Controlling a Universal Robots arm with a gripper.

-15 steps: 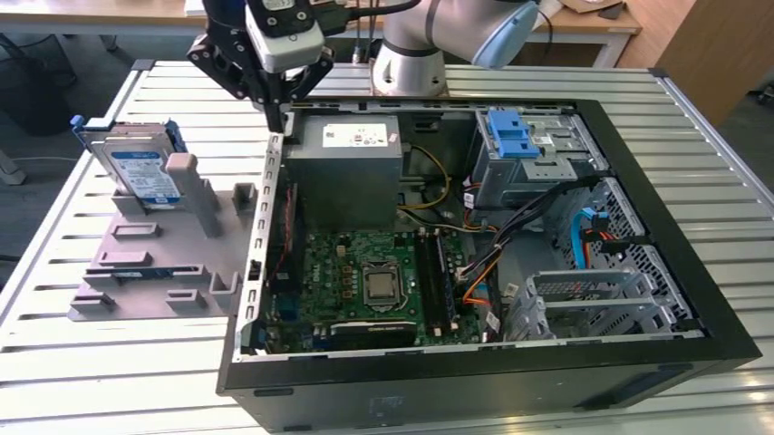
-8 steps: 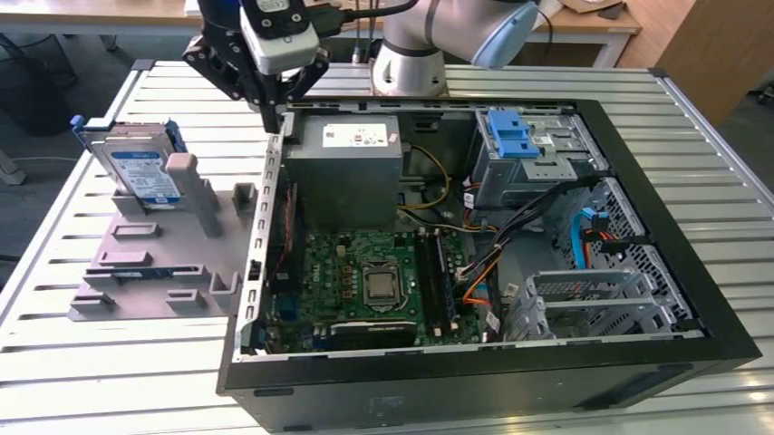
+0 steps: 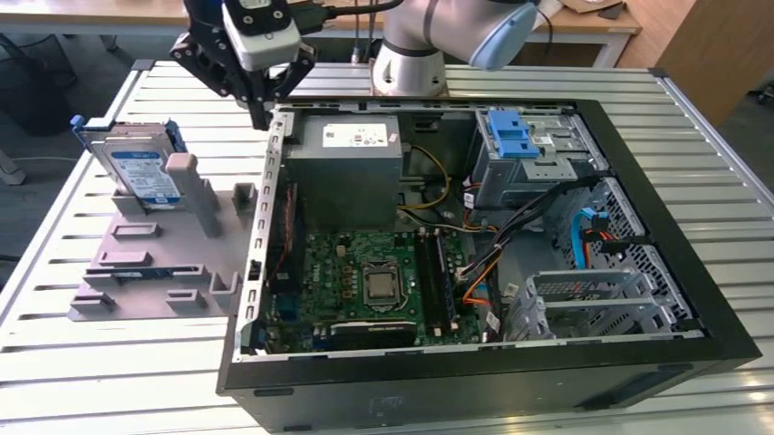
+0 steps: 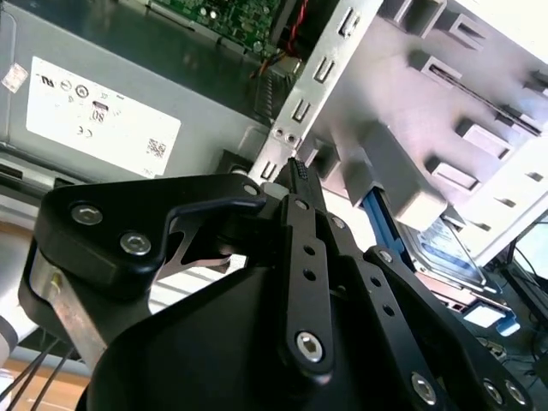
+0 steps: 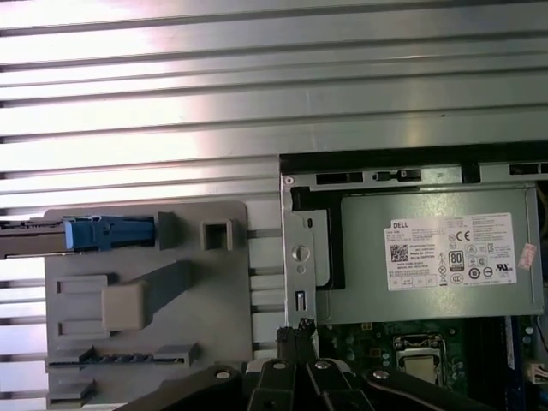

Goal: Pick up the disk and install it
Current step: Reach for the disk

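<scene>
Upright in a grey rack (image 3: 145,272), the disk (image 3: 140,172) stands beside the case (image 3: 484,385), on the exterior view's left. It looks stiff, fairly heavy and shock-sensitive. Its blue side rails seem the safest hold, as the bare metal is likely slick. Its white-and-blue label is too small to read. The gripper (image 3: 260,116) hangs over the case wall on that side, closed tight on nothing. Inside the case, a grey box (image 3: 351,172) bears a printed white sticker (image 3: 359,136).
</scene>
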